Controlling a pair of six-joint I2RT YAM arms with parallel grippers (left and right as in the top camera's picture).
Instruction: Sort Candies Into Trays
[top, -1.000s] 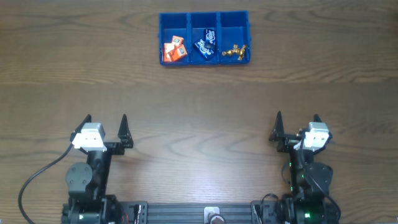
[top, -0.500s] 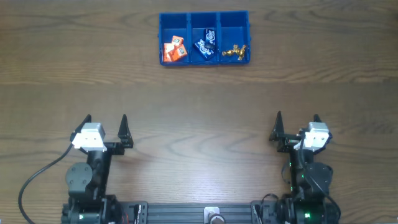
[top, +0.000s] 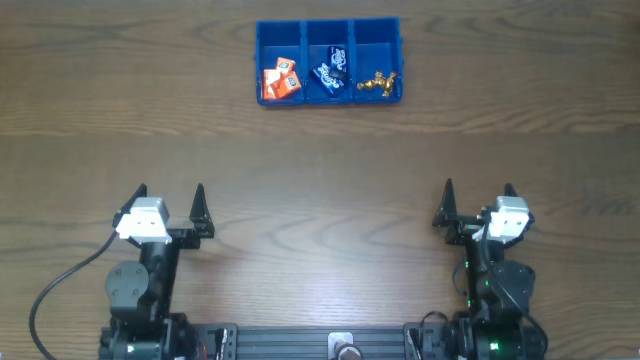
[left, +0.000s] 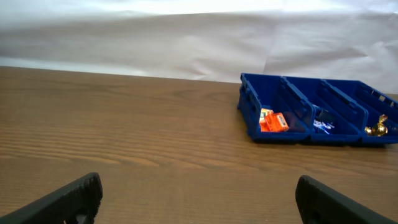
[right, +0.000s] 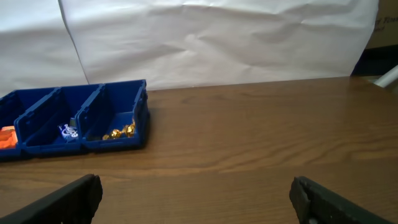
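Nothing has been moved since a second ago: both pincers are held spread wide, empty.
Left pincer (top: 169, 189) and right pincer (top: 478, 187) are parked over the near desk (top: 320, 150), touching nothing, well apart from the blue tray (top: 328, 24) at the far side. Orange candies (top: 281, 80) are seen in its left compartment, dark blue candies (top: 331, 68) in the middle, gold candies (top: 378, 83) in the right. A white sheet (right: 217, 37) behind the desk is caught by the wrist views.

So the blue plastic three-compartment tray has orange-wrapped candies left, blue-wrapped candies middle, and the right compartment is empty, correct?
Not quite. The right compartment of the blue plastic three-compartment tray is not empty: it holds small gold foil-wrapped candies, as the top view shows. The orange-wrapped candies in the left compartment and blue-wrapped candies in the middle are as you said.
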